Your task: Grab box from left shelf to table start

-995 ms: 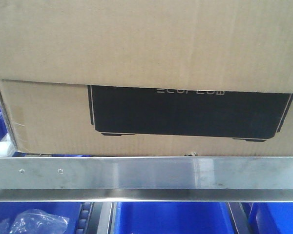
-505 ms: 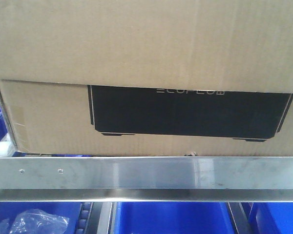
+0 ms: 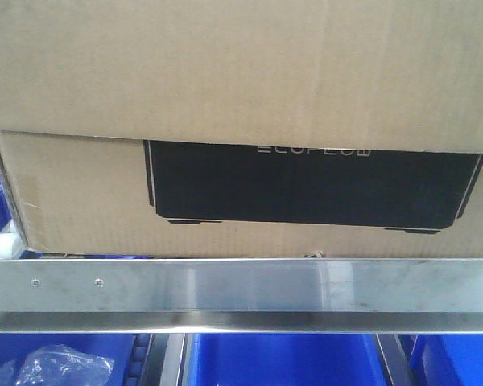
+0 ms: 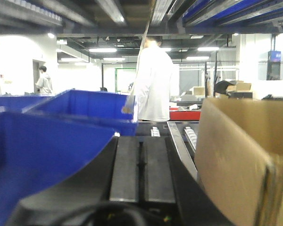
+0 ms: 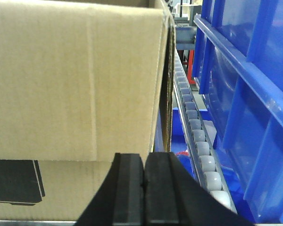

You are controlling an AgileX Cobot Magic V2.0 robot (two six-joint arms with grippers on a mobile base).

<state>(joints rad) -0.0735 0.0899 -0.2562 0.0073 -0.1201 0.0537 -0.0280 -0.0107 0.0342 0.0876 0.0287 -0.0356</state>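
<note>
The left gripper (image 4: 142, 141) is matte black throughout. Its two fingers (image 4: 127, 169) are flat rectangular bars with square tips, divided by a thin straight seam. They rise from a wider black housing (image 4: 61, 207), crossed by a dark rounded cable (image 4: 104, 209). The right gripper (image 5: 144, 157) matches: two smooth black fingers (image 5: 129, 188) with rounded tips on a flared black base (image 5: 99, 212).
</note>
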